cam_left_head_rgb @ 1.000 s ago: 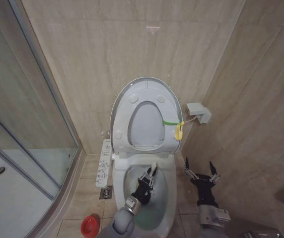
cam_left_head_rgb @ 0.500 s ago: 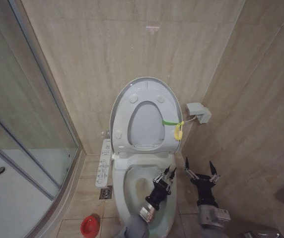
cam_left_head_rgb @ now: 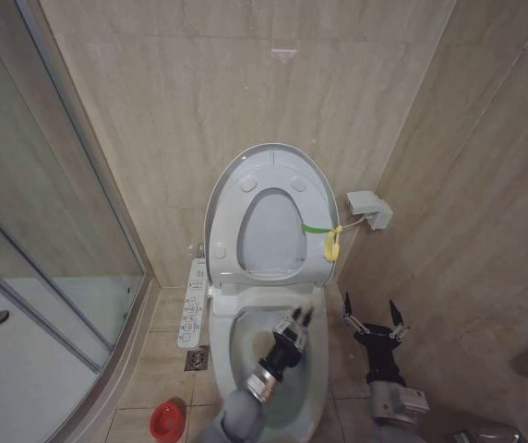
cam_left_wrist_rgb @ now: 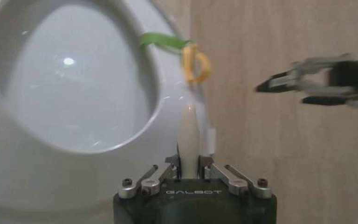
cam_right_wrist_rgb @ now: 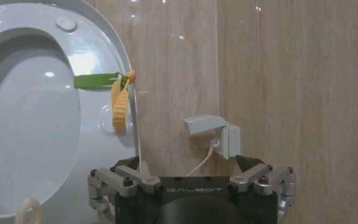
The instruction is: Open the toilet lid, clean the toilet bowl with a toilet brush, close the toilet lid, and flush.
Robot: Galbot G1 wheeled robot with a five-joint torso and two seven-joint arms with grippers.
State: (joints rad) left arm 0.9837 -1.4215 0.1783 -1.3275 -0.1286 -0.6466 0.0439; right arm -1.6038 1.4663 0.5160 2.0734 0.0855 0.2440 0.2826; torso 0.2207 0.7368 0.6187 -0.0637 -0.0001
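Head view: swinging back toward mid-bowl with the left tool [cam_left_head_rgb: 297, 323]. Was left of centre a second ago, then hard over by the right rim half a second ago. Reads as side-to-side scrubbing strokes, so likely well into the cleaning step, with closing and flushing not yet done. Reaching down over the toilet bowl [cam_left_head_rgb: 220, 343], with the pale blurred tip of the toilet brush [cam_left_head_rgb: 305, 310] poking out just ahead of the tool, near the back of the basin. No telling where the dark head is. Toilet lid [cam_left_head_rgb: 269, 231] standing up against the wall, yellow-green tag [cam_left_head_rgb: 331, 242] hanging at its side. Red holder [cam_left_head_rgb: 164, 422] down on the floor, well apart from the brush. Right tool [cam_left_head_rgb: 372, 318] parked beside the bowl, prongs spread, gripping nothing.

Left wrist view: pressed in on the thin pale handle, pinched between the fingers [cam_left_wrist_rgb: 206, 161] and running straight out toward the raised lid's edge and tag.

Right wrist view: hanging spread and idle, facing the lid's tagged edge and the wall.
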